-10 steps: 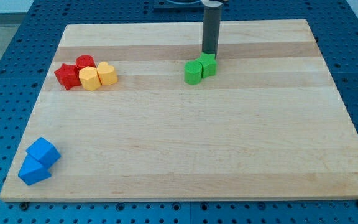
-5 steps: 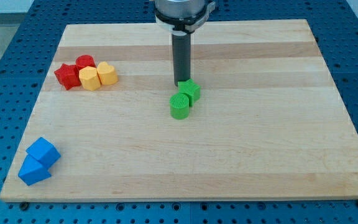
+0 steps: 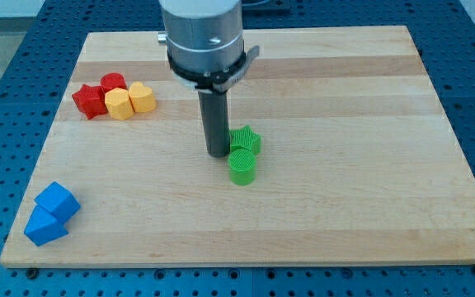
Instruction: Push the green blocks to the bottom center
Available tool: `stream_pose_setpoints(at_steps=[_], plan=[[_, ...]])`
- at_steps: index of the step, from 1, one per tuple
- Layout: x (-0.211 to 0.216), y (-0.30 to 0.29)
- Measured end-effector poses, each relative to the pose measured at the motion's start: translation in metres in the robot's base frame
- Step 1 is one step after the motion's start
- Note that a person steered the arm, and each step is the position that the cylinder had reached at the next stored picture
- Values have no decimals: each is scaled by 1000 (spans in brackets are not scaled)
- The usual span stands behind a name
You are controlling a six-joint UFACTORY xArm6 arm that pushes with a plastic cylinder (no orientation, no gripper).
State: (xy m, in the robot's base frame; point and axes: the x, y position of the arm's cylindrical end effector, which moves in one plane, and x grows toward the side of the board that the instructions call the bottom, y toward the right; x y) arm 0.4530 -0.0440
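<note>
Wooden board point(image 3: 320, 206) on a blue perforated table, with my tip point(image 3: 218, 154) just left of the green cylinder point(image 3: 242, 167) and the green block point(image 3: 245, 140) behind it, near the centre. Upper left: red star-shaped block point(image 3: 89, 101), red block point(image 3: 113, 82), two yellow blocks point(image 3: 119, 105) point(image 3: 142, 96). Lower left: two blue blocks point(image 3: 58, 200) point(image 3: 43, 226) touching.

A wide grey cylindrical housing with a black collar narrows into a straight dark rod ending at my tip point(image 3: 218, 155)

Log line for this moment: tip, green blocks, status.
my tip: at the view's left of both greens | green cylinder: touching green block, below it | status: mid-board, not yet at bottom center
</note>
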Motion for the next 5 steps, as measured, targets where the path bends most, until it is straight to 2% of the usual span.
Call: stream_pose_setpoints(at_steps=[1,2,5], plan=[[-47,4],[-64,23],[-26,36]])
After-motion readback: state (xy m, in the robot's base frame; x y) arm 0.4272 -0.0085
